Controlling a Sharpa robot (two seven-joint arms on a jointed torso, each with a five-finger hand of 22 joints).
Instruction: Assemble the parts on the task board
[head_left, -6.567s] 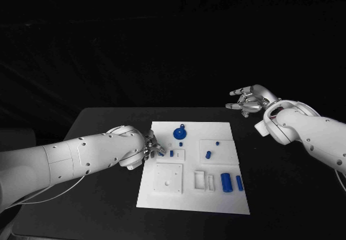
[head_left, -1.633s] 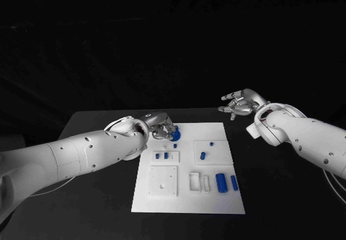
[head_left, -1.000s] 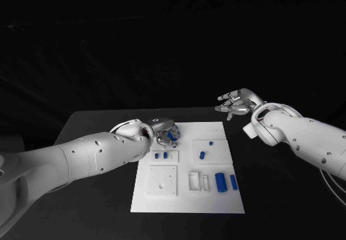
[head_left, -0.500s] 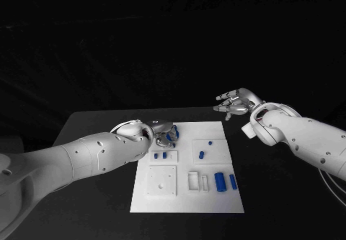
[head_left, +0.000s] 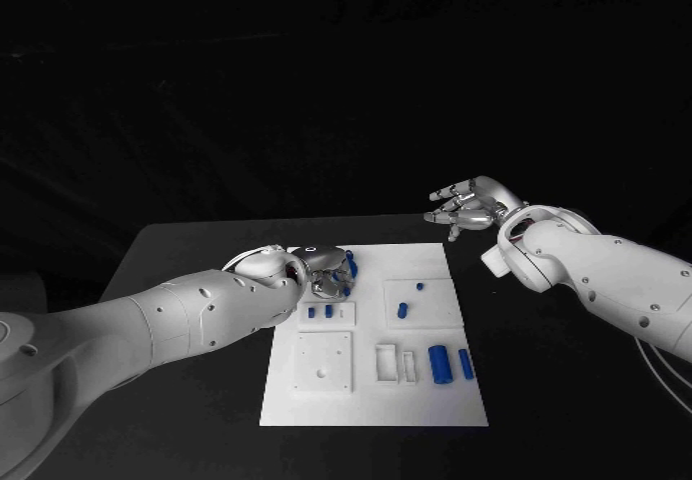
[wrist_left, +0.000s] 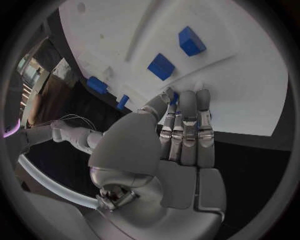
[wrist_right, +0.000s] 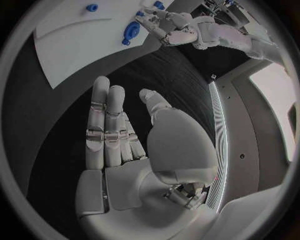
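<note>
The white task board (head_left: 368, 400) lies mid-table. My left hand (head_left: 323, 272) is at its far left corner, fingers straight and close together (wrist_left: 187, 127), laid over the blue round part (head_left: 351, 262). Blue shows on both sides of those fingers (wrist_left: 175, 98), and whether they grip the part is hidden. Two small blue blocks (wrist_left: 161, 66) stand in the board (wrist_left: 250, 75) just beyond the fingertips. My right hand (head_left: 464, 208) hangs raised past the board's far right corner, fingers apart and holding nothing (wrist_right: 119, 130). The right wrist view shows the round part (wrist_right: 131, 31) beside my left hand (wrist_right: 172, 27).
Two blue cylinders (head_left: 440, 363) lie side by side at the board's near right. Small blue pegs (head_left: 404, 309) sit in the raised right panel, with a white square plate (head_left: 325, 360) at the near left. Bare black table (head_left: 577, 400) surrounds the board.
Since the oldest frame my left hand has gone from the board's left edge up to the blue round part. Over the last second my left hand has barely moved, and my right hand has barely shifted.
</note>
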